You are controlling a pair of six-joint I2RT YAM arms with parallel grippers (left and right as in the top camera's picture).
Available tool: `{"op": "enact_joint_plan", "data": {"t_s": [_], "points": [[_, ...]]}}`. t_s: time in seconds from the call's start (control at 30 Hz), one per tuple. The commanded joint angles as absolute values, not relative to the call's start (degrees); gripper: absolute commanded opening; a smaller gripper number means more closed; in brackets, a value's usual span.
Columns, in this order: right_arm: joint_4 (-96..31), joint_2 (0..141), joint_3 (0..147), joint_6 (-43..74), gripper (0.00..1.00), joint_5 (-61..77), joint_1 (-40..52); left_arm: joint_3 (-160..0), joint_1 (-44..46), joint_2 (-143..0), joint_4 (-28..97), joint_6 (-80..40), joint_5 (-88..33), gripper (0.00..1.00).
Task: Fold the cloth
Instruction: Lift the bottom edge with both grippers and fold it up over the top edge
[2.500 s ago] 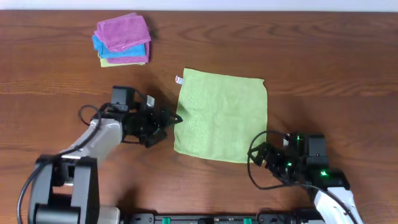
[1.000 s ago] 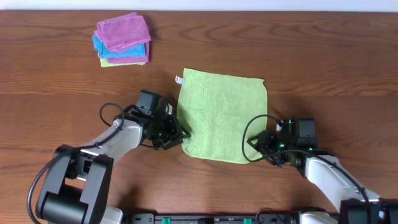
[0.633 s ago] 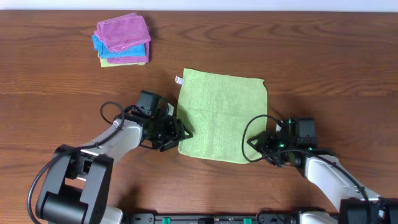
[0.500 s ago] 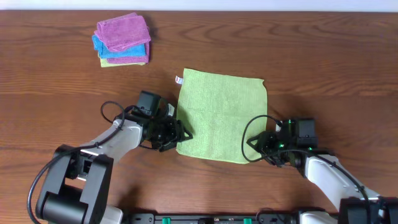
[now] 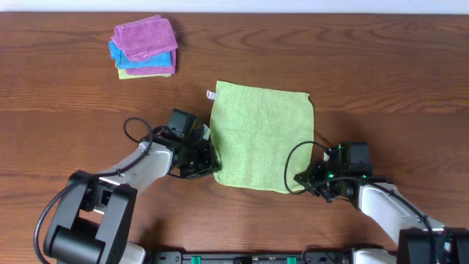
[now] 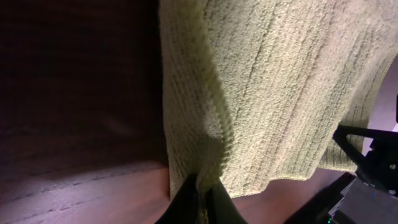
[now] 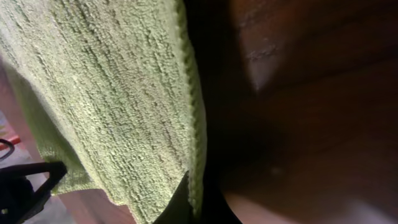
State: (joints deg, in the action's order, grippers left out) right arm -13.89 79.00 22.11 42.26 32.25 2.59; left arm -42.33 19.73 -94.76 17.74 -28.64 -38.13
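Observation:
A light green cloth (image 5: 260,136) lies spread flat on the wooden table, a small white tag (image 5: 211,94) at its far left corner. My left gripper (image 5: 212,163) is shut on the cloth's near left edge. In the left wrist view the cloth (image 6: 267,81) bunches into a ridge that runs down between the closed fingers of that gripper (image 6: 202,186). My right gripper (image 5: 302,180) is shut on the near right corner. The right wrist view has the cloth's (image 7: 106,87) hemmed edge pinched in the gripper (image 7: 196,193).
A stack of folded cloths (image 5: 145,46), pink on top of blue and yellow, sits at the far left of the table. Bare wood (image 5: 381,81) surrounds the green cloth. The arms' cables loop close to both near corners.
Both grippers have closed on the cloth's near corners. The left gripper has slid slightly right onto the edge, and the right one has dropped a little toward the near corner.

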Motion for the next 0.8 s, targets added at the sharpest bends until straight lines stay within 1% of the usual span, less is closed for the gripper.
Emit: {"op": "enact_joint_plan", "data": {"t_s": [0.0,0.17,0.4,0.6,0.77], "points": [[-13.8,79.9,20.8,41.4,0.01,29.0,2.7,-42.2,19.7,-95.4,17.7,-27.8,-37.1,0.06],[-11.0,79.7,21.0,40.5,0.01,31.2,2.7,-42.3,17.7,-95.0,18.8,-24.5,-39.1,0.06],[-11.7,79.0,21.3,38.5,0.01,33.5,2.7,-42.8,14.2,-90.9,28.1,-18.1,-40.5,0.06],[-13.8,77.1,21.3,38.5,0.01,36.3,2.7,-42.8,14.3,-85.5,32.5,-18.0,-40.7,0.06],[-18.1,72.5,21.3,38.5,0.01,37.3,2.7,-42.8,14.3,-81.3,37.4,-18.0,-40.7,0.06]]}}
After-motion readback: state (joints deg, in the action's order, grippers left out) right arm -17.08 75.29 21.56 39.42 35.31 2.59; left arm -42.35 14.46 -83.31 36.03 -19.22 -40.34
